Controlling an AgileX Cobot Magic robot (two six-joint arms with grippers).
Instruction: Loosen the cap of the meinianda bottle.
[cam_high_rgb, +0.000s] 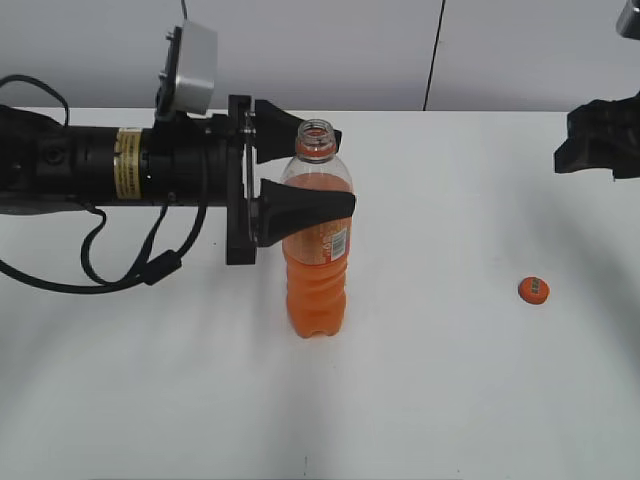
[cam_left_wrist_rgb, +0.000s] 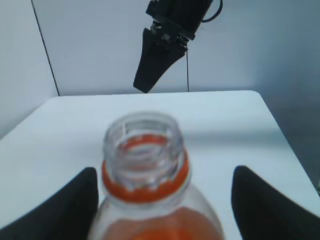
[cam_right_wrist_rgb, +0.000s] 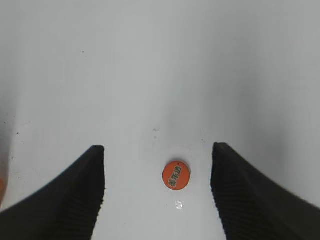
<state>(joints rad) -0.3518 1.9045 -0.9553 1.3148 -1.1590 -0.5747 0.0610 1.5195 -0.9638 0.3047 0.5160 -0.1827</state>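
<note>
Now cap (cam_right_wrist_rgb: 176, 175) off, on table between spread right jaws; left jaws spread, flanking bottle (cam_high_rgb: 318, 240) neck.

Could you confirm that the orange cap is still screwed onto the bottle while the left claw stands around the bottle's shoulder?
Not quite: the cap is off, lying on the table to the right of the bottle, whose neck is open, as the exterior view shows. The left claw does stand around the bottle's shoulder.
</note>
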